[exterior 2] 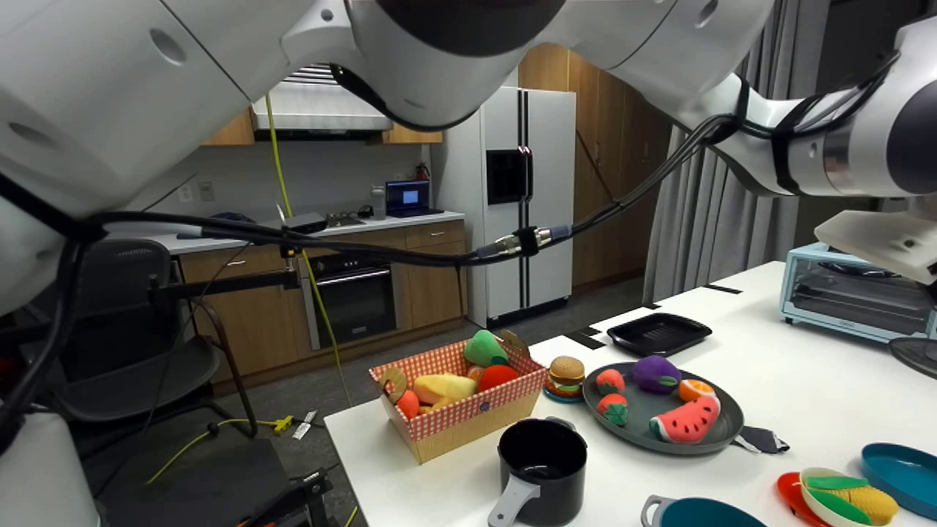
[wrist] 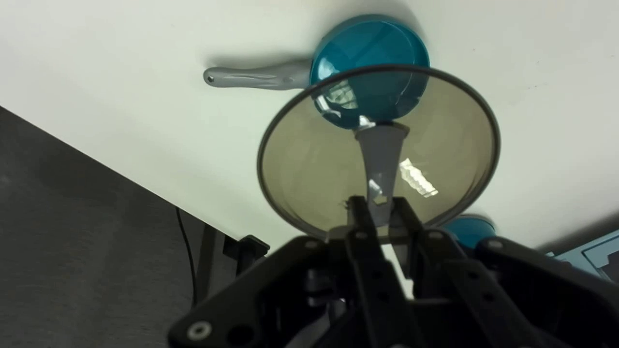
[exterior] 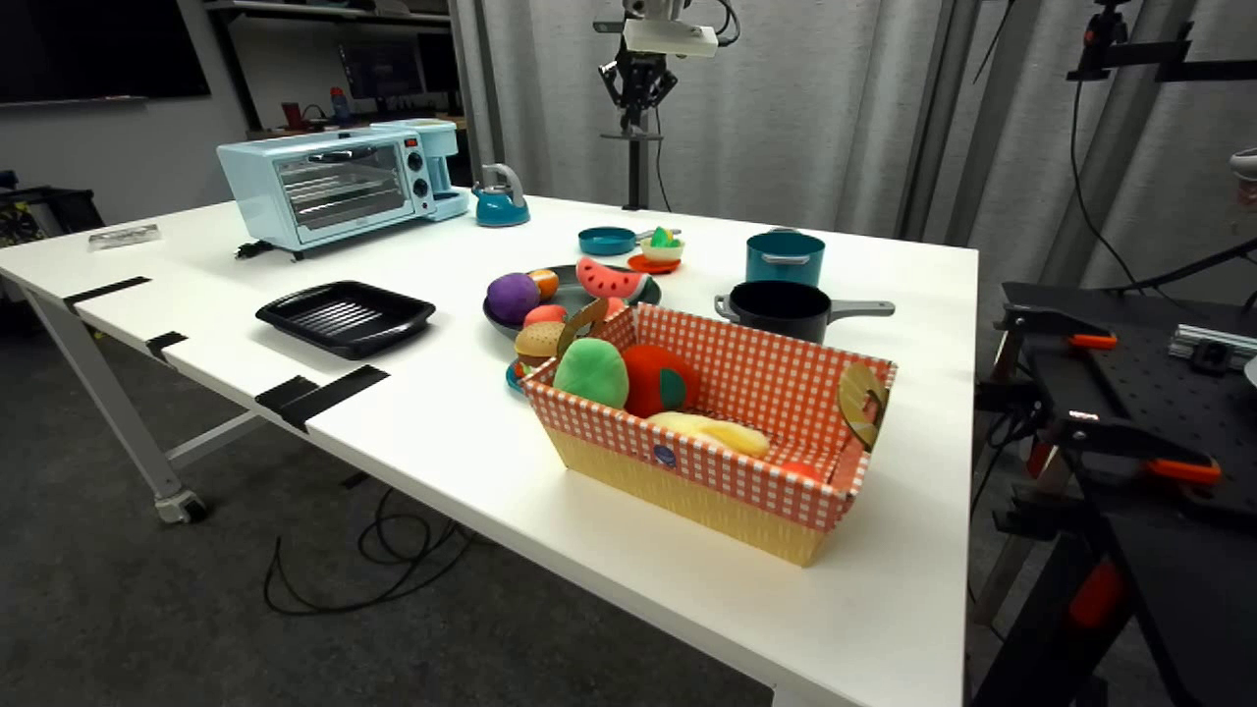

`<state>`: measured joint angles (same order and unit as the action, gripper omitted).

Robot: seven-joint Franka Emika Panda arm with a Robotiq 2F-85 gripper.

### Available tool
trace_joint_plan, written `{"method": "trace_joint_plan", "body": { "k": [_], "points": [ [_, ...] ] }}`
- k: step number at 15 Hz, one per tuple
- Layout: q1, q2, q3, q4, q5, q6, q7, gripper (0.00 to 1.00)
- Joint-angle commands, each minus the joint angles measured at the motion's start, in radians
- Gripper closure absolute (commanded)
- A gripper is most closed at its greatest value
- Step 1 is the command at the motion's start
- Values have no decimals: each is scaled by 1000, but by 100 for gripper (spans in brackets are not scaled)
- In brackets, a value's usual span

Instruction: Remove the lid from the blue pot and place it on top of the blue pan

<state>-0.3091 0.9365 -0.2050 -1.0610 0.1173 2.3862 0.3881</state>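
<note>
My gripper [wrist: 379, 210] is shut on the grey handle of a clear, dark-rimmed lid [wrist: 314, 166]. The lid hangs in the air in both exterior views [exterior: 630, 135] [exterior 2: 916, 354]. The blue pan [wrist: 370, 46], shallow and teal with a grey handle, lies on the table below; in the wrist view the lid overlaps its lower part. The pan also shows in both exterior views [exterior: 606, 241] [exterior 2: 904, 472]. The blue pot [exterior: 786, 257] stands uncovered, apart from the pan; its near part is cut off in an exterior view [exterior 2: 703, 514]. My gripper [exterior: 636, 123] is high above the table's far side.
A small bowl with toy corn [exterior 2: 849, 498] stands close to the pan. A teal kettle [exterior: 503, 208] and a light-blue toaster oven [exterior: 324, 187] stand beyond. A black pot [exterior: 781, 312], a grey plate of toy food [exterior 2: 659, 432], a black tray [exterior: 346, 319] and a checked basket [exterior: 687, 491] are also around.
</note>
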Motion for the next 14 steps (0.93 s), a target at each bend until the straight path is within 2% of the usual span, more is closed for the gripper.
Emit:
{"method": "trace_joint_plan", "body": {
  "k": [1, 5, 6, 7, 14],
  "points": [
    [-9, 44, -5, 89, 10, -56, 33, 96],
    [-13, 62, -3, 125, 11, -81, 43, 96],
    [-14, 67, -2, 134, 10, -90, 45, 60],
    [-14, 69, -2, 140, 10, -95, 48, 58],
    [-11, 82, -1, 161, 4, -116, 51, 7]
  ]
}}
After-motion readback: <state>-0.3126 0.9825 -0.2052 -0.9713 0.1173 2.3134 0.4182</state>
